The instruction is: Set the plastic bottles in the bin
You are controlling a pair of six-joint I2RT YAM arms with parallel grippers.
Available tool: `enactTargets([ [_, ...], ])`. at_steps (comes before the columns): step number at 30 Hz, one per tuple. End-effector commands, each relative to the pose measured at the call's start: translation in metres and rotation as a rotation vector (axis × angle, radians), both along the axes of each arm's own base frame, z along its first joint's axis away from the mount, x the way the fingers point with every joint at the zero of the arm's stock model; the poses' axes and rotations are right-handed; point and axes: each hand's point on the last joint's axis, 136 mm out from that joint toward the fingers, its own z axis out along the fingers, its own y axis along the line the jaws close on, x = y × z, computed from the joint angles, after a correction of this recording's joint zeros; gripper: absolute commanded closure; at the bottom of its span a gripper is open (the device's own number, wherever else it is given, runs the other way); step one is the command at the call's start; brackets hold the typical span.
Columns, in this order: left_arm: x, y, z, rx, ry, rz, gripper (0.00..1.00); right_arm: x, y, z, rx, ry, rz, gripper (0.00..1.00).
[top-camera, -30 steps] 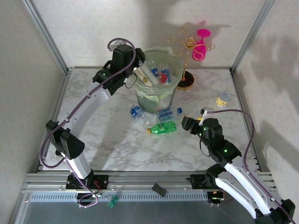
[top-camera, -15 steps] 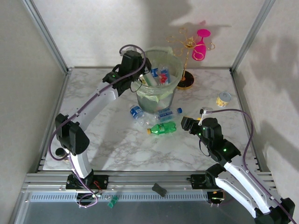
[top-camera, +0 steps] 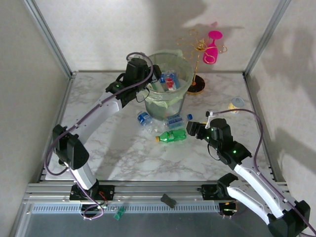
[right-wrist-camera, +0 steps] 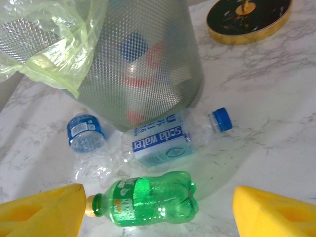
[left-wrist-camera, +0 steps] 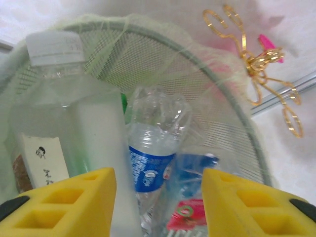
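My left hand [top-camera: 155, 79] hangs over the rim of the bin [top-camera: 167, 104], its fingers parted a little and gripping nothing. Below it, a white-capped bottle [left-wrist-camera: 54, 94] and a blue-labelled bottle [left-wrist-camera: 150, 158] stand inside. My right hand [top-camera: 191, 130] is wide open and empty, well above the surface [top-camera: 123, 148]. It is near the green bottle [right-wrist-camera: 148, 197], which lies beside a clear soda-water bottle [right-wrist-camera: 163, 143] at the bin's foot.
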Motion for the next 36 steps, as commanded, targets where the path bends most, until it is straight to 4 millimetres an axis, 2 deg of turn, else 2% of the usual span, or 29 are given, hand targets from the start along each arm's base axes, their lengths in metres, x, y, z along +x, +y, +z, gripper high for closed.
enactTargets([
  [1,-0.033,0.017,0.066,-0.041,-0.134,-0.023,0.46,0.002,0.014,0.013,0.044,-0.003,0.046,0.22],
  [4,-0.063,0.03,0.091,-0.096,-0.223,-0.045,0.43,0.006,0.019,0.006,0.033,0.023,0.058,0.22],
  [6,-0.085,0.041,0.093,-0.11,-0.266,-0.066,0.4,0.007,0.025,0.002,0.03,0.046,0.075,0.22],
  [8,-0.105,0.053,0.084,-0.107,-0.283,-0.072,0.39,0.008,0.032,-0.001,0.024,0.067,0.099,0.22],
  [10,-0.118,0.064,0.067,-0.078,-0.262,-0.062,0.39,0.007,0.04,-0.005,0.004,0.082,0.122,0.22],
  [13,-0.132,0.081,0.028,-0.008,-0.193,-0.034,0.39,0.007,0.051,-0.015,-0.073,0.098,0.164,0.22],
  [16,-0.144,0.102,-0.012,0.042,-0.099,0.031,0.38,0.015,0.05,-0.03,-0.248,0.115,0.191,0.2],
  [19,-0.159,0.109,-0.037,0.051,-0.056,0.021,0.38,0.028,0.048,-0.038,-0.373,0.122,0.171,0.18],
  [23,-0.17,0.129,-0.055,0.102,-0.061,0.067,0.37,0.039,0.063,-0.038,-0.377,0.101,0.219,0.15],
  [28,-0.172,0.147,-0.069,0.205,-0.074,0.121,0.36,0.046,0.093,-0.063,-0.354,0.15,0.322,0.12],
  [30,-0.171,0.149,-0.074,0.219,-0.072,0.134,0.36,0.05,0.1,-0.067,-0.328,0.172,0.321,0.11],
  [33,-0.171,0.148,-0.078,0.226,-0.065,0.126,0.35,0.057,0.098,-0.062,-0.279,0.2,0.236,0.11],
  [36,-0.171,0.149,-0.077,0.227,-0.069,0.128,0.35,0.055,0.094,-0.054,-0.161,0.273,0.111,0.13],
])
